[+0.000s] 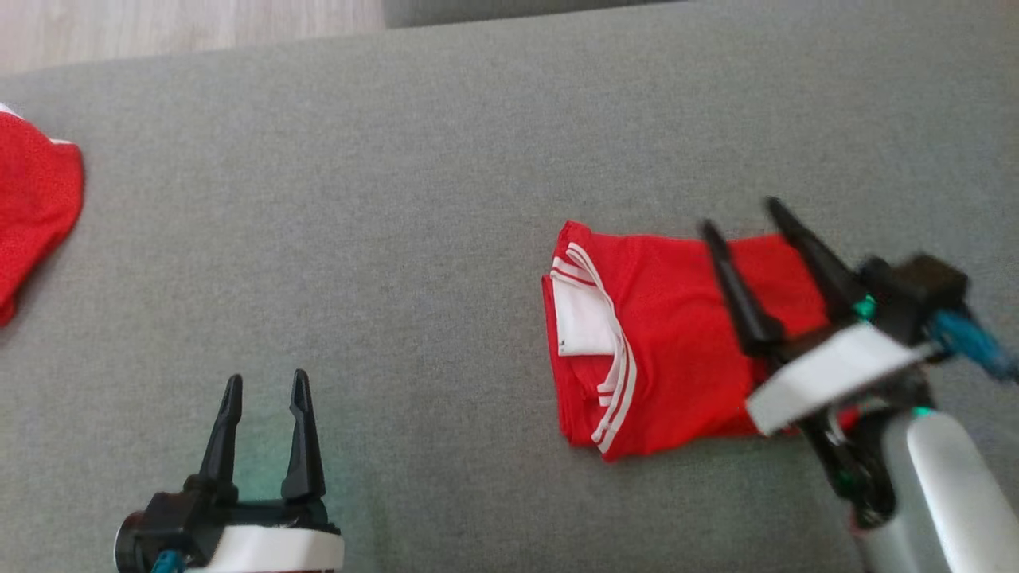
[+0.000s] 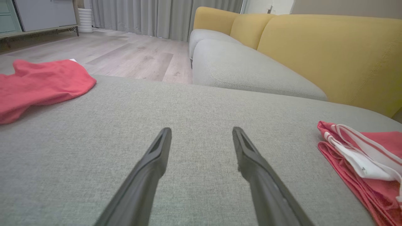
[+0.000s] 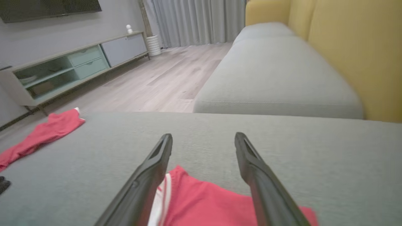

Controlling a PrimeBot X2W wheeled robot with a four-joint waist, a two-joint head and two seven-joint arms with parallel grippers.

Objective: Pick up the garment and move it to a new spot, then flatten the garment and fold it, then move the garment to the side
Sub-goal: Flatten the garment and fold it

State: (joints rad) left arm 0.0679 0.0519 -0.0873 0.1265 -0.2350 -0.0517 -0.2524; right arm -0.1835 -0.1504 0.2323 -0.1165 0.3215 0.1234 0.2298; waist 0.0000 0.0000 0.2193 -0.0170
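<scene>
The garment [image 1: 661, 350] is red mesh with white stripes and a white inner label. It lies folded into a rough rectangle on the grey cushion [image 1: 446, 159], right of centre. My right gripper [image 1: 739, 216] hovers over the garment's right half, open, with nothing between its fingers. In the right wrist view the garment [image 3: 204, 201] lies under the open gripper [image 3: 203, 136]. My left gripper [image 1: 267, 378] stands open at the lower left, well apart from the garment, over bare cushion. The left wrist view shows that open gripper [image 2: 201, 130] and the folded garment [image 2: 361, 157] at the right edge.
A second red garment [image 1: 32, 207] lies crumpled at the cushion's far left edge [image 2: 40, 84] [image 3: 44, 133]. Beyond the cushion are wooden floor [image 2: 132, 53], a grey-and-yellow sofa [image 2: 282, 47] and a low TV cabinet [image 3: 78, 66].
</scene>
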